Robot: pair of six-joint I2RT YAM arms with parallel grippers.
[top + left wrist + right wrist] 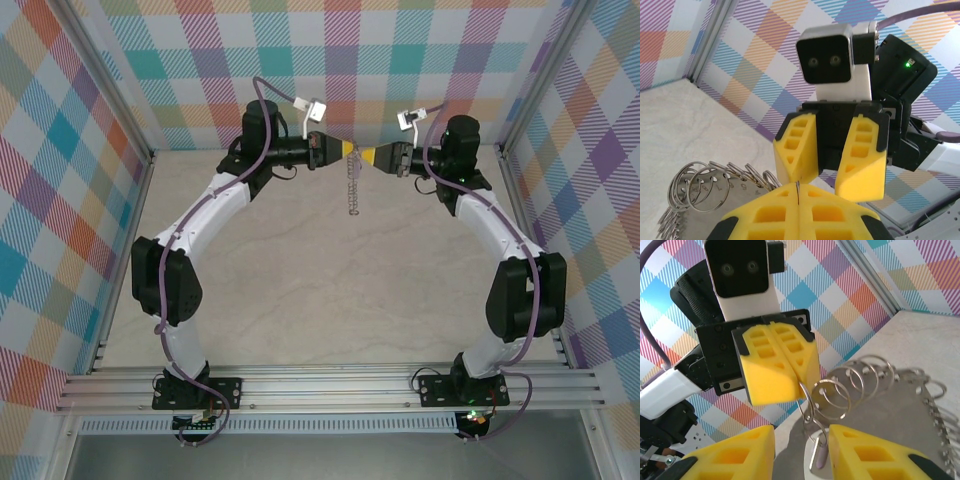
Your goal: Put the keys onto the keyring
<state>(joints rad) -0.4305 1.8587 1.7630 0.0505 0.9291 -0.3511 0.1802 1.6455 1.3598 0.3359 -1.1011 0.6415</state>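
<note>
Lilac key (818,456), we judged, already hung on the keyring (353,185) clenched by our left end effector (796,197); our right end effector (826,172) stood released around it, leaving another grip to take before withdrawal.

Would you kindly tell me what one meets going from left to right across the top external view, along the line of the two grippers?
left arm → left gripper → keyring, hanging between the two → right gripper → right arm
</note>
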